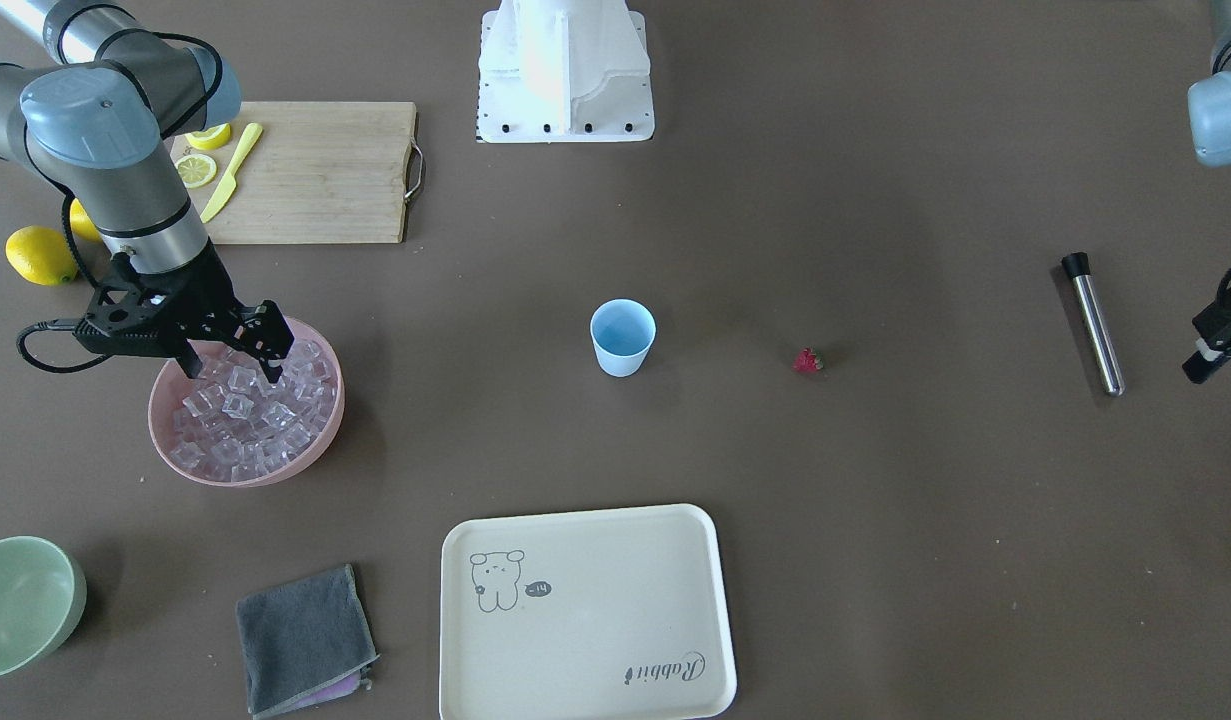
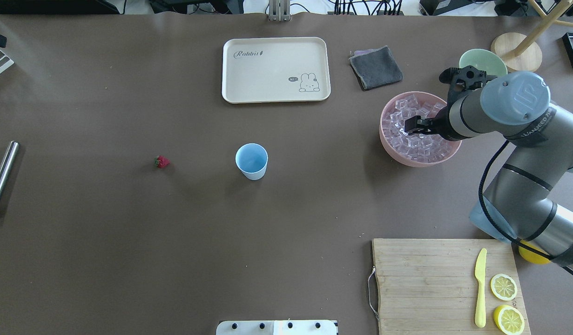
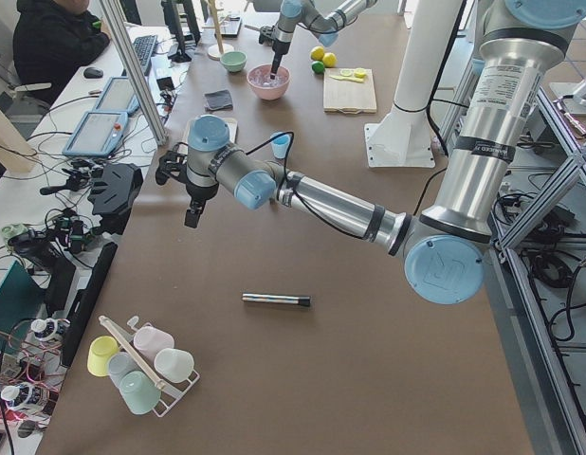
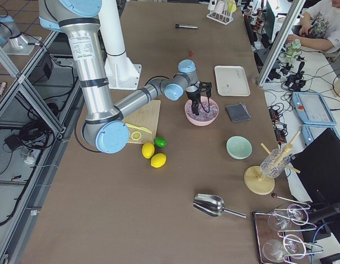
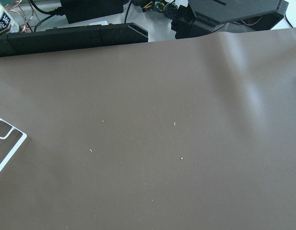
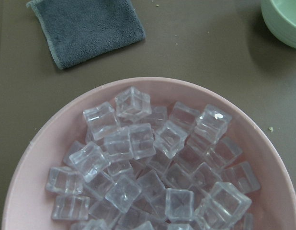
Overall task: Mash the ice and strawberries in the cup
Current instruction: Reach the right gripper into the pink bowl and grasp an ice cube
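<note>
While its two black fingers [image 1: 271, 350] stand spread apart with nothing gripped, the right gripper [image 1: 230, 368] hangs tips-down over the small clear faceted ice cubes [image 1: 240, 408] in the wide pink plastic bowl [image 6: 42, 143], toward the bench's right end. Slick, loosely piled cubes may squirt from closing jaws, or two may wedge together and one drop in transit. The small light-blue tapered plastic cup [image 1: 623, 337] stands mid-bench, well apart; its narrow mouth and light build invite a miss or a tip. The tiny red strawberry [image 1: 808, 360] lies on the bench beyond it. The left gripper [image 3: 191, 216], near the left end, cannot be judged open or shut.
</note>
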Controlling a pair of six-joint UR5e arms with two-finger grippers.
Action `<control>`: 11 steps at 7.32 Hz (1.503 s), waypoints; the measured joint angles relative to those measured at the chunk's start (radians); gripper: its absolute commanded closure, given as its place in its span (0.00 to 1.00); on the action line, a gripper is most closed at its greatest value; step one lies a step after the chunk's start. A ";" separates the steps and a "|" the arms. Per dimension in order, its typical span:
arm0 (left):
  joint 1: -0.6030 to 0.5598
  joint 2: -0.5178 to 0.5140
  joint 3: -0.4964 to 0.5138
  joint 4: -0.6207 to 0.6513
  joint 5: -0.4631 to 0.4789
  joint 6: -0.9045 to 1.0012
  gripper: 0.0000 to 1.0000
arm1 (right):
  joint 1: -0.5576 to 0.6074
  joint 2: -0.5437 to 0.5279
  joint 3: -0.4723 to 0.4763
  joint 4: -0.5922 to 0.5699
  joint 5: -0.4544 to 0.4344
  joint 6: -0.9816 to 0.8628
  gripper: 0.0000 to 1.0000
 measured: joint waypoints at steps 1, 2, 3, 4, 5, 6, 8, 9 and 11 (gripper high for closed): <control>0.004 -0.002 0.003 0.000 0.002 0.000 0.02 | -0.006 0.000 -0.011 0.015 -0.005 0.006 0.13; 0.007 -0.005 0.008 0.000 0.002 0.000 0.02 | -0.010 -0.001 -0.019 0.022 -0.007 0.007 0.13; 0.008 -0.007 0.010 0.000 0.001 0.000 0.02 | -0.011 0.000 -0.024 0.025 -0.008 0.006 0.13; 0.009 -0.009 0.010 0.000 0.000 0.000 0.02 | -0.012 0.000 -0.027 0.026 -0.009 0.004 0.13; 0.009 -0.013 0.012 0.000 0.001 0.000 0.02 | -0.015 0.000 -0.030 0.026 -0.015 0.004 0.13; 0.009 -0.017 0.013 0.000 0.001 0.000 0.02 | -0.021 0.000 -0.037 0.026 -0.027 0.005 0.12; 0.009 -0.019 0.012 0.000 0.000 0.000 0.02 | -0.030 0.000 -0.048 0.027 -0.042 0.007 0.12; 0.009 -0.018 0.011 0.000 -0.001 0.000 0.02 | -0.035 0.000 -0.053 0.027 -0.051 0.007 0.12; 0.009 -0.016 0.009 -0.001 -0.002 0.000 0.02 | -0.043 0.000 -0.057 0.027 -0.064 0.007 0.12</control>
